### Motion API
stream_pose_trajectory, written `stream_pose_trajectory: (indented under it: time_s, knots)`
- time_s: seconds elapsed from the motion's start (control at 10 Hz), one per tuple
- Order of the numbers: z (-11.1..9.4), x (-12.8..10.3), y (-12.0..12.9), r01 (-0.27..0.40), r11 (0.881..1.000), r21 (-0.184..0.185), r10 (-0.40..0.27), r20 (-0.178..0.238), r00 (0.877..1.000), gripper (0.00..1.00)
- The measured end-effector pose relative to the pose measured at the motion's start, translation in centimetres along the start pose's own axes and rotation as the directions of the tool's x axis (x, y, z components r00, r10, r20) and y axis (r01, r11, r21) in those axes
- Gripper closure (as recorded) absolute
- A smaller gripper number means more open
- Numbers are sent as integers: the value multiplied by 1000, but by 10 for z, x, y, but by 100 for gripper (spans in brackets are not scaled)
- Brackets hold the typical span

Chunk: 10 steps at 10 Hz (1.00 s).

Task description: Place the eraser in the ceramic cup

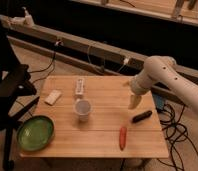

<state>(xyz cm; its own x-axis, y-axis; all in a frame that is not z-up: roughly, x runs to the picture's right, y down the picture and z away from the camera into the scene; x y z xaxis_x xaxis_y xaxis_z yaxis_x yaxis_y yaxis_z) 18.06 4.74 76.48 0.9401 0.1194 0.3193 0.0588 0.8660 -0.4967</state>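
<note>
The eraser (142,117) is a small black bar lying on the right side of the wooden table (104,142), near its right edge. The ceramic cup (82,110) is a small white round cup standing upright near the table's middle, left of the eraser. My gripper (134,103) hangs from the white arm (164,80) that comes in from the right. It is just above and slightly left of the eraser, apart from it and well right of the cup.
A wide green bowl (35,133) sits at the front left corner. A pale beige block (53,97) lies at the left, a white oblong item (79,88) behind the cup, an orange-red stick (122,137) near the front edge. Cables lie on the floor by the right side.
</note>
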Motion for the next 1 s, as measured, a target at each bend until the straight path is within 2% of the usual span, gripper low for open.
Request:
stream_pose_trajectory:
  time_s: [0.8, 0.9, 1.0]
  knots:
    - [0, 0, 0, 0, 1000, 0, 0, 0, 1000, 20]
    - [0, 1, 2, -1, 1000, -1, 1, 0, 1000, 25]
    - [-2, 3, 6, 0, 1000, -4, 0, -5, 1000, 34]
